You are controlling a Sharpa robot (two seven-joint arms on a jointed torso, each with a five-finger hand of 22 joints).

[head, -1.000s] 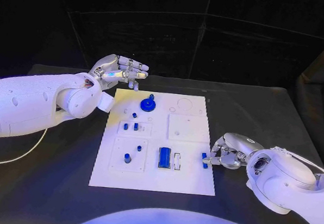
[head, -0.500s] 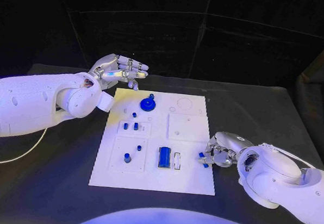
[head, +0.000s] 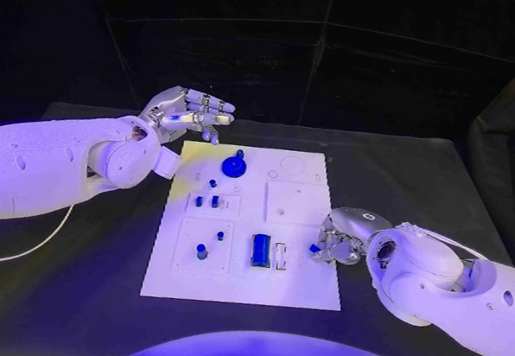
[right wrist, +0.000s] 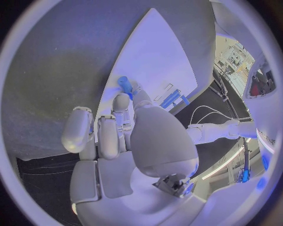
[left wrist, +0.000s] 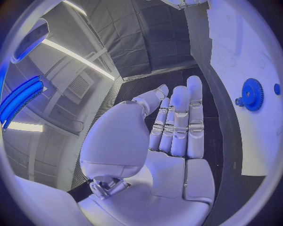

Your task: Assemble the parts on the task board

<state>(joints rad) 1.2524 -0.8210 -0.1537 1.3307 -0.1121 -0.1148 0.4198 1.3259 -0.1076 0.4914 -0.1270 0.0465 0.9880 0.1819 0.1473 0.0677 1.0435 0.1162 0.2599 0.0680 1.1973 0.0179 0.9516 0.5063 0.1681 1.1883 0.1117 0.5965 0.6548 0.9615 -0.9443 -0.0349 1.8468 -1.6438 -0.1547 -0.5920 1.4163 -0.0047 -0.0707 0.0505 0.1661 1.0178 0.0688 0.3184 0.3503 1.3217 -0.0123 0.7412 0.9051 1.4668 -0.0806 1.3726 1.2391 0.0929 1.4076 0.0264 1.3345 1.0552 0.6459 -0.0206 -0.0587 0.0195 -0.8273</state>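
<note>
Assembly partly done, by judgement. Seated on board point(head: 240, 289): gear point(head: 233, 167) at 12 o'clock, pegs point(head: 206, 200) left of centre, block point(head: 258, 248) at 6. Pinched small blue peg point(head: 316, 249) in right hand point(head: 338, 237) at 4 o'clock edge, unplaced. Left hand point(head: 194, 112) empty, fingers extended, beyond 11 o'clock corner.

Bare task board point(head: 299, 204) squares mid-right, seemingly unobstructed; blue gear point(head: 233, 167) and pegs point(head: 207, 200) leftward.

White board, blue parts, black table

The task board point(head: 299, 287) is plain white, the gear point(head: 233, 167) and small peg point(right wrist: 124, 84) are blue, the table point(head: 68, 296) is black.
</note>
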